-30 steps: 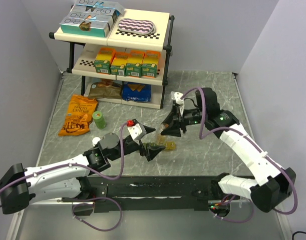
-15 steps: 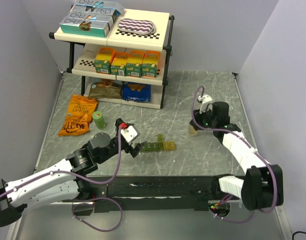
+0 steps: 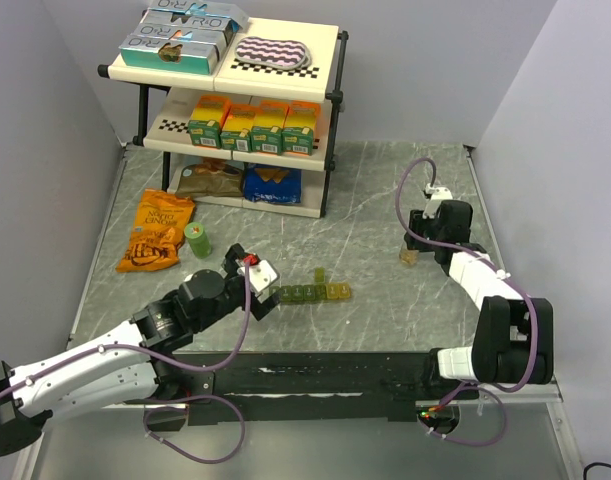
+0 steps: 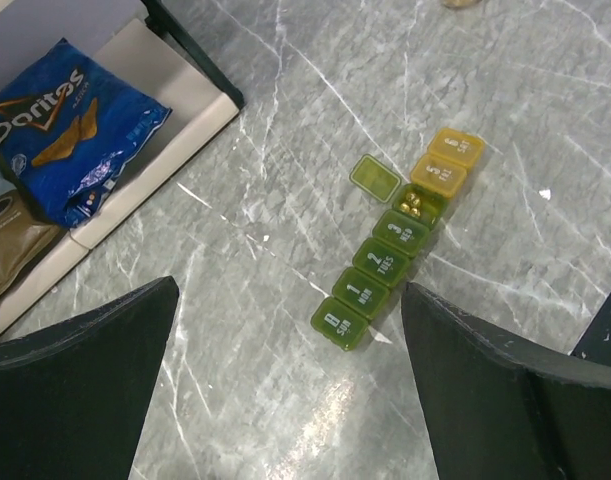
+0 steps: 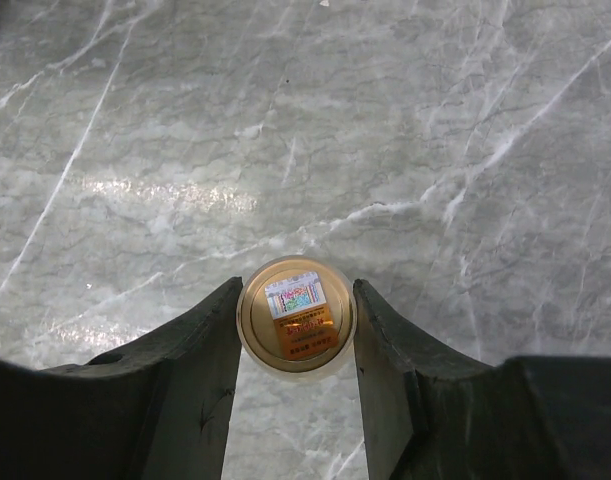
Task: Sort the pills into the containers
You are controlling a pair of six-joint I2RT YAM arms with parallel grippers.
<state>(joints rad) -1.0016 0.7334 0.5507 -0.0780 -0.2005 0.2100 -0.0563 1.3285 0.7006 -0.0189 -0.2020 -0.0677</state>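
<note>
My left gripper (image 4: 290,290) hangs over the grey marble table (image 3: 375,190) with its jaws spread wide and holding nothing. Beyond its fingertips and slightly toward the right one lie the containers (image 4: 400,240), a narrow strip of joined compartments shading from dark green to yellow. In the top view the strip (image 3: 307,293) rests flat near the middle of the table's front, just beside that gripper. One compartment toward the yellow end stands open, its lid (image 4: 375,176) flipped out to the side, and a few small golden pills (image 4: 413,205) show inside; the other lids are shut. Well apart, toward the table's right side, my right gripper (image 5: 296,315) is closed halfway on a small round amber bottle (image 5: 296,315), a finger pressed to each side of it. I cannot tell whether the bottle (image 3: 409,258) touches the table. A blue Doritos bag (image 4: 65,120) lies on the lowest board of the shelf (image 3: 235,60) at the back.
</note>
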